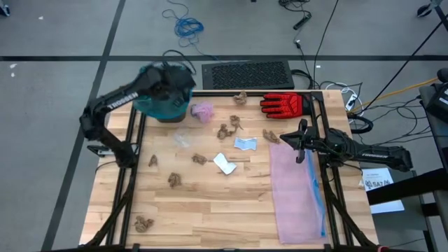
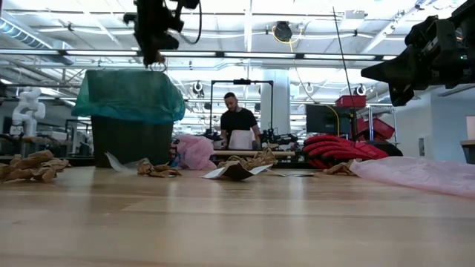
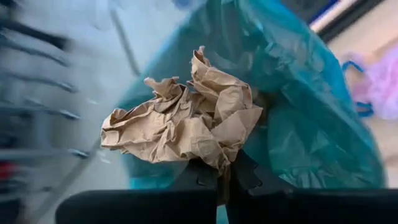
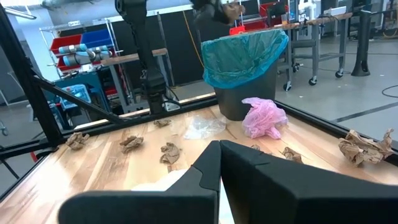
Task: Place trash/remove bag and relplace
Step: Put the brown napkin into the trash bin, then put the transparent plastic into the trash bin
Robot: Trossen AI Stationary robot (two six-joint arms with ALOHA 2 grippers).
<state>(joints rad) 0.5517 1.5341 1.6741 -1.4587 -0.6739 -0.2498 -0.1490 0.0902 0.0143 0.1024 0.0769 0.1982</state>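
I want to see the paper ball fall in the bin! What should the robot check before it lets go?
1. Left gripper pinches a brown paper wad: ok.
2. Wad hangs over the teal bag mouth: ok in the high view.
3. Bag rim folded over the bin: ok.
4. Room left inside the bag: cannot tell.
5. Right gripper, fingers shut, waits by the pink bag, out of the way: ok.
6. More scraps such as a wad on the table left to collect: not ok yet.
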